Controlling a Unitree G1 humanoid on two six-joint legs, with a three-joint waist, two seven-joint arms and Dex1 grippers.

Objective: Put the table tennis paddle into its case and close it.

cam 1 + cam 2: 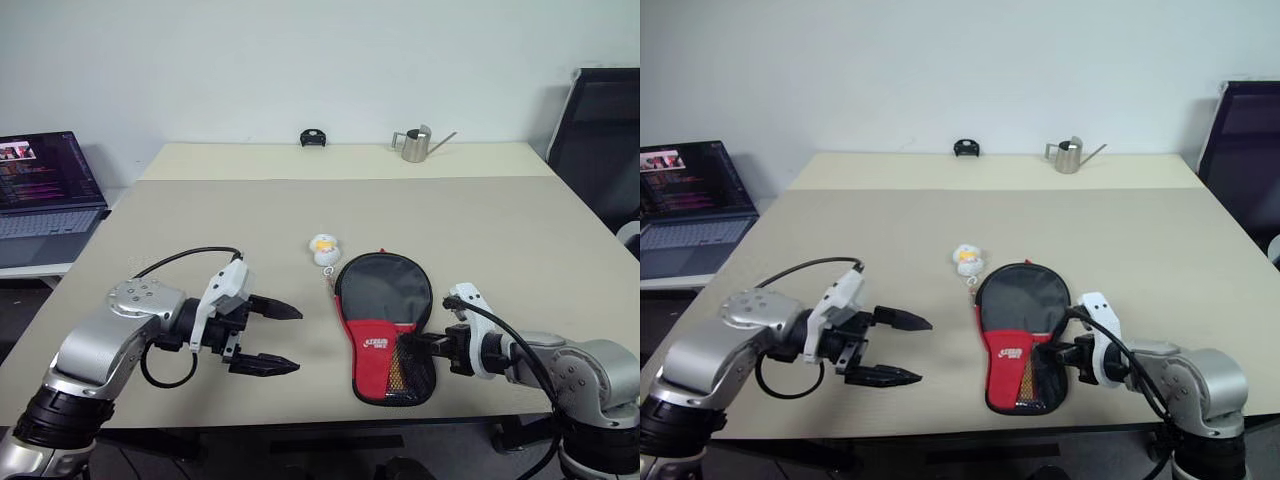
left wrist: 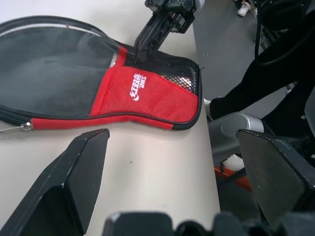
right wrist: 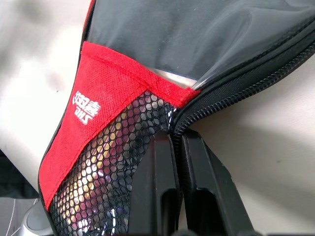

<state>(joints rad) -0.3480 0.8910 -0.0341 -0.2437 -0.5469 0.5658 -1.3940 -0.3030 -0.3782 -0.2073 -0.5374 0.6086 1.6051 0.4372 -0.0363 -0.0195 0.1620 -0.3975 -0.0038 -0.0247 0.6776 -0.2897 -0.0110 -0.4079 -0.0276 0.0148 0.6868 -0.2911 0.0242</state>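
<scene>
While case (image 1: 385, 325) lies flat, right claw (image 1: 420, 345) at its mesh edge

Black-and-red case (image 1: 385, 325) flat on table, handle end nearest table edge

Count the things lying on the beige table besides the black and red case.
3: a small white and yellow toy beside the case, a black object and a metal watering can at the far edge.
</scene>
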